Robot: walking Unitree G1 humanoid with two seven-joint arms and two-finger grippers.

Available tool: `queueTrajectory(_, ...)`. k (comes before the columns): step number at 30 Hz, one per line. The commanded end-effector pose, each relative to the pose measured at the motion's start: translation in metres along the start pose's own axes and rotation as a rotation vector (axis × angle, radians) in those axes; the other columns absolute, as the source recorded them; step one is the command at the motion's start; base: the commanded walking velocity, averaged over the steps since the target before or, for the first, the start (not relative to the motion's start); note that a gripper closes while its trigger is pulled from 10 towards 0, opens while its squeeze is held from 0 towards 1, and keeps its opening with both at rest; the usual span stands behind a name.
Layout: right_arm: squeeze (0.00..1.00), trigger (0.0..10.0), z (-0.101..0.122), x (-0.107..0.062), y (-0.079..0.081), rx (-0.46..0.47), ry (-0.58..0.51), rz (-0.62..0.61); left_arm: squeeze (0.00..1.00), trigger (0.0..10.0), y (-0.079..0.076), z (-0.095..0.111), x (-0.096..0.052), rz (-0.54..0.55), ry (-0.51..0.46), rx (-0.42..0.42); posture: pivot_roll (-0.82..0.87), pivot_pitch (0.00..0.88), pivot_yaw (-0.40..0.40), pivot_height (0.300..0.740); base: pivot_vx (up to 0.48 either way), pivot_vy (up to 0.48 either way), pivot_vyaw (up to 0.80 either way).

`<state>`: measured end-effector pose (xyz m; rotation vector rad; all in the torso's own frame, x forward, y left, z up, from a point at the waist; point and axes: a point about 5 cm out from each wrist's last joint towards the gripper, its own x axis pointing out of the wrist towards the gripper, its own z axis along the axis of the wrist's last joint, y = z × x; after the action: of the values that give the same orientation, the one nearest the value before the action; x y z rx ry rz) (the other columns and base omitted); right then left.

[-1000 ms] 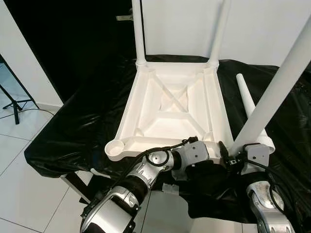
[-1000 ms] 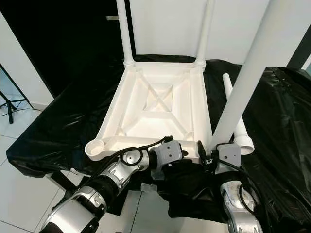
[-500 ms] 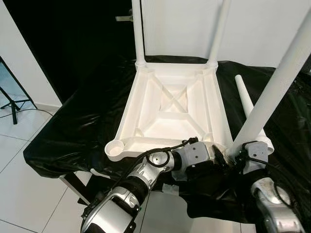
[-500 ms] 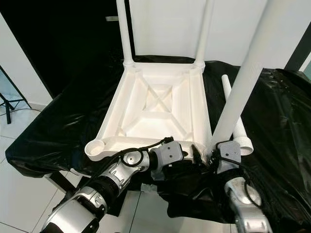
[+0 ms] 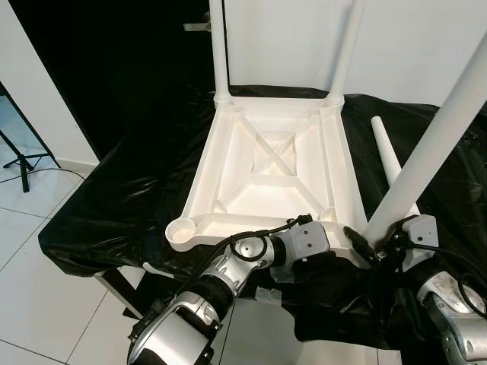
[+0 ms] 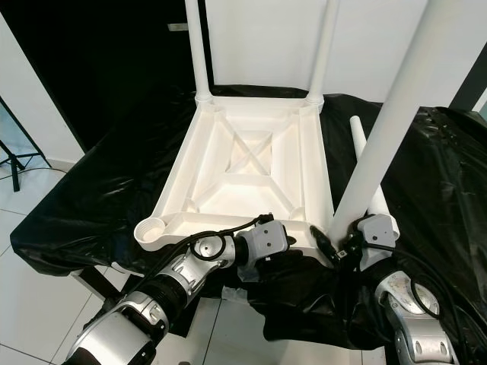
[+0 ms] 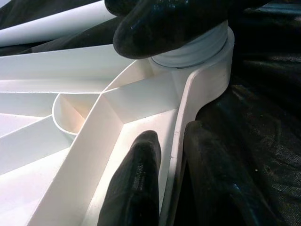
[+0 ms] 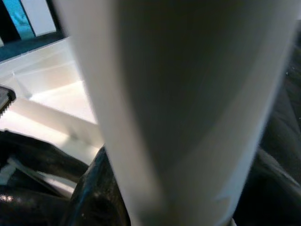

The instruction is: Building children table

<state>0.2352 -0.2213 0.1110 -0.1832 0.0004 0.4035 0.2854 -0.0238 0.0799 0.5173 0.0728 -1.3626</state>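
Note:
The white children's table point(image 5: 199, 179) lies upside down on a black cover point(image 5: 122, 198). Two white legs point(image 5: 219, 53) stand in its far corners. My left gripper point(image 7: 171, 146) is shut on the table's near rim beside the near right corner, one finger on each side of the wall. My right gripper point(image 5: 377, 243) is shut on the base of a third leg point(image 5: 434, 144), which leans to the right with its foot at that corner's socket point(image 7: 197, 44). A fourth leg point(image 5: 386, 152) lies loose on the cover to the right. The near left socket point(image 5: 181, 228) is open.
The covered bench ends just in front of me, with white floor tiles point(image 5: 46, 304) below to the left. A black tripod stand point(image 5: 23, 163) is on the floor at far left. A white wall point(image 5: 289, 38) rises behind the bench.
My right wrist has swung outward to the right, and the held leg's foot has stayed at the near right corner. The left gripper stays on the rim.

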Motion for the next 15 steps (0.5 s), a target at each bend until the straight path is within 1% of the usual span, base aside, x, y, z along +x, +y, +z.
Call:
queueTrajectory(1, 0.0, 0.0, -0.009, -0.001, 0.012, -0.002, 0.039, 0.004, 0.0, 10.0, -0.021, -0.037, -0.005, -0.038, 0.147, -0.104, 0.13, 0.0, -0.014, 0.74, 0.0, 0.0, 0.0)
queueTrajectory(3, 0.0, 0.0, -0.01, -0.001, 0.015, -0.005, 0.04, -0.02, 0.0, 10.0, -0.021, -0.037, -0.005, -0.038, 0.145, -0.102, 0.13, 0.0, -0.015, 0.74, 0.0, 0.0, 0.0)
queueTrajectory(4, 0.0, 0.0, -0.016, 0.0, 0.019, 0.024, 0.033, -0.178, 0.0, 10.0, -0.02, -0.036, -0.005, -0.029, 0.142, -0.104, 0.14, 0.0, -0.022, 0.74, 0.0, 0.0, 0.0)
queueTrajectory(5, 0.0, 0.0, -0.016, 0.0, 0.019, 0.024, 0.033, -0.178, 0.0, 10.0, -0.02, -0.036, -0.005, -0.029, 0.142, -0.104, 0.14, 0.0, -0.022, 0.74, 0.0, 0.0, 0.0)
queueTrajectory(6, 0.0, 0.0, -0.018, 0.0, 0.02, 0.037, 0.032, -0.238, 0.0, 10.0, -0.02, -0.036, -0.005, -0.026, 0.141, -0.105, 0.14, 0.0, -0.022, 0.74, 0.0, 0.0, 0.0)
queueTrajectory(7, 0.0, 0.0, -0.018, 0.0, 0.02, 0.037, 0.032, -0.238, 0.0, 10.0, -0.02, -0.036, -0.005, -0.026, 0.141, -0.105, 0.14, 0.0, -0.022, 0.74, 0.0, 0.0, 0.0)
queueTrajectory(9, 0.0, 0.0, -0.018, 0.0, 0.026, 0.037, 0.006, -0.359, 0.0, 10.0, -0.02, -0.037, -0.006, -0.024, 0.14, -0.108, 0.14, 0.0, -0.021, 0.74, 0.0, 0.0, 0.0)
queueTrajectory(12, 0.0, 0.0, -0.016, 0.001, 0.028, 0.04, -0.014, -0.418, 0.0, 10.0, -0.021, -0.037, -0.007, -0.026, 0.141, -0.109, 0.14, 0.0, -0.02, 0.74, 0.0, 0.0, 0.0)
queueTrajectory(15, 0.0, 0.0, -0.017, 0.002, 0.028, 0.068, -0.017, -0.486, 0.0, 10.0, -0.021, -0.038, -0.008, -0.028, 0.145, -0.108, 0.15, 0.0, -0.016, 0.74, 0.0, 0.0, 0.0)
